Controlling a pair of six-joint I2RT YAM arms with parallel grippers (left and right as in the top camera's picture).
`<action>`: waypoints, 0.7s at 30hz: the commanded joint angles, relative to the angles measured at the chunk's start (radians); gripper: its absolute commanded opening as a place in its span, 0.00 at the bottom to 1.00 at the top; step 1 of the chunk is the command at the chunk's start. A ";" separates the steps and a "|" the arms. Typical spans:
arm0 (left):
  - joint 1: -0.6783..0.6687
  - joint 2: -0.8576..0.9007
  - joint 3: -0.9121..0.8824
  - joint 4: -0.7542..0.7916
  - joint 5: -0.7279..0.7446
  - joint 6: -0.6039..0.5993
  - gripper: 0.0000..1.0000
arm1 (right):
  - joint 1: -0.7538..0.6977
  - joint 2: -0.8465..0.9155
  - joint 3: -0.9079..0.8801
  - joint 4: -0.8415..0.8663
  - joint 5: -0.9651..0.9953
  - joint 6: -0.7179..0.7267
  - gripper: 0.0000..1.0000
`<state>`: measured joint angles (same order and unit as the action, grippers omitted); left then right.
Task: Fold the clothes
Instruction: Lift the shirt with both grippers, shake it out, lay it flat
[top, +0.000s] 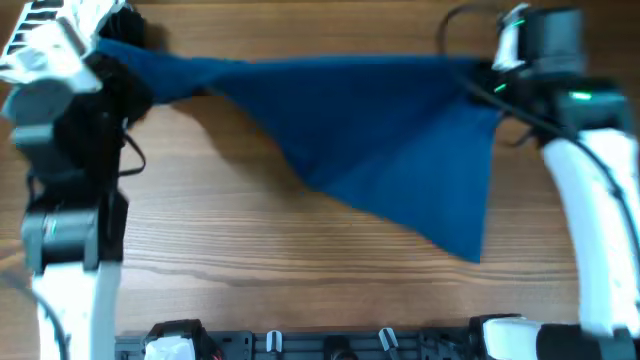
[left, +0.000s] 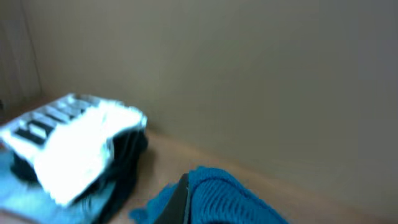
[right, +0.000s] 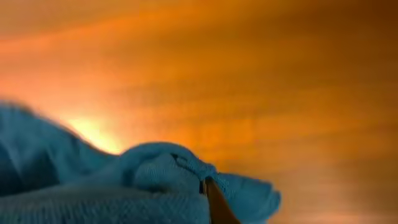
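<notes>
Your left pincer (top: 122, 60) and right pincer (top: 487, 78) each pinch a corner of the blue garment (top: 400, 140), stretched rightward from the white garment (top: 50, 35) over the bench (top: 250, 250); you look mid-spread, so next lower it flat.

A plain deep-blue garment of soft cloth (top: 380, 140) is seen, uniform in colour. The wooden worktop (top: 250, 250) is streaked with brown grain. A folded white garment (left: 74, 143) is lettered in black.
</notes>
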<state>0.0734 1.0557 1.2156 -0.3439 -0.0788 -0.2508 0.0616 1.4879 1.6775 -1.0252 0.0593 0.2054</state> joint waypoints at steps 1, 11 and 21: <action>0.009 -0.178 0.043 0.018 -0.024 0.012 0.04 | -0.088 -0.043 0.222 -0.077 0.006 -0.087 0.04; 0.009 -0.449 0.127 -0.040 -0.024 0.013 0.04 | -0.182 -0.245 0.454 -0.203 -0.034 -0.106 0.04; 0.009 -0.447 0.282 -0.124 -0.106 0.042 0.04 | -0.182 -0.372 0.479 -0.236 -0.032 -0.128 0.04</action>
<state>0.0742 0.6086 1.4071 -0.4690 -0.1268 -0.2283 -0.1085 1.1397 2.1178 -1.2652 0.0082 0.0841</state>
